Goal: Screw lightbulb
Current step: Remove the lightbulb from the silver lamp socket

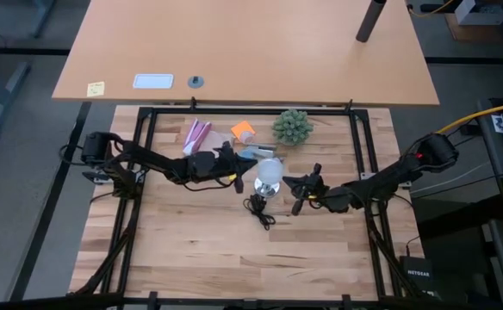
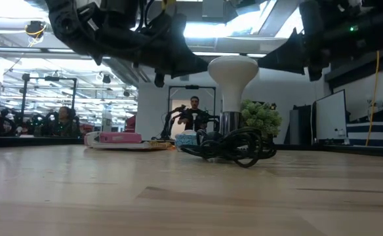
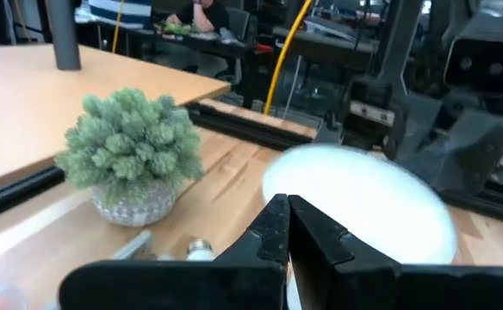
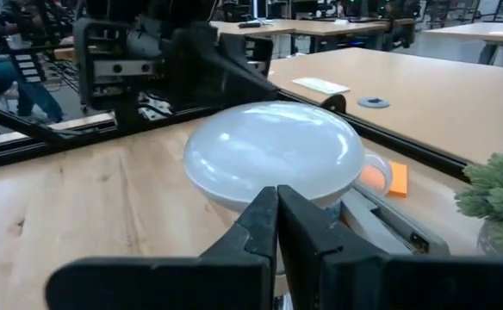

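Low view from table height shows the lightbulb (image 2: 233,72) standing upright, globe on top, its neck down in the silver socket base (image 2: 231,123) with the black cord (image 2: 234,145) heaped around the foot. From above, it sits near the middle of the wooden table (image 1: 200,250), with the left gripper (image 1: 237,171) just beside it on one side and the right gripper (image 1: 296,193) near it on the other. Both have their fingers pressed together with nothing between them, so neither is holding the bulb.

My worry is the closeness: two arms flank a top-heavy bulb on a small base, and a sideways nudge from either closed tip could tip the whole lamp or drag it along by the cord. Whether the neck is threaded fully home I can't tell; if it is only resting there, a bump might pop it loose. The spiky green plant (image 1: 292,127) and the pink box (image 1: 196,135) stand behind, close enough to be clipped by a wide swing
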Available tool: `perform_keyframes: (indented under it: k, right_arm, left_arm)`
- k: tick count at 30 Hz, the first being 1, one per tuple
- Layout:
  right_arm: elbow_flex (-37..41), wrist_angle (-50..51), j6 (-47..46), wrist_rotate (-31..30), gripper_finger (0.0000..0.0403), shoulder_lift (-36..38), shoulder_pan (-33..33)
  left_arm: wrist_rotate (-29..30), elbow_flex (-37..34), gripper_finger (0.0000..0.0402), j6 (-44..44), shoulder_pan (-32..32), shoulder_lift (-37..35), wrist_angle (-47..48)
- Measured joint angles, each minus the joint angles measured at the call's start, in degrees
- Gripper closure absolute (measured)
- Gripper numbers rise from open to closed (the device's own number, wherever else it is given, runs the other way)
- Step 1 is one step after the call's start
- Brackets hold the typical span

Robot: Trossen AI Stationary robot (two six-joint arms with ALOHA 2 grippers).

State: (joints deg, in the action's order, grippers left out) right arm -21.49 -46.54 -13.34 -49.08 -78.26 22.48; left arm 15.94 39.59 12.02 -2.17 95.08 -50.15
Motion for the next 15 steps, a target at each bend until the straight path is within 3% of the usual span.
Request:
perform_keyframes:
  k: [8,15]
  right_arm:
    - [0.01,0.12,0.06,-3.20,0.0387,-0.02,-0.18]
    - [0.07,1.01,0.11,-4.32,0.0387,0.05,-4.04]
  left_arm:
    - [-0.30,0.28,0.0401,1.08,1.45,1.32,-0.20]
    - [-0.30,0.26,0.0402,2.56,3.40,1.25,-0.06]
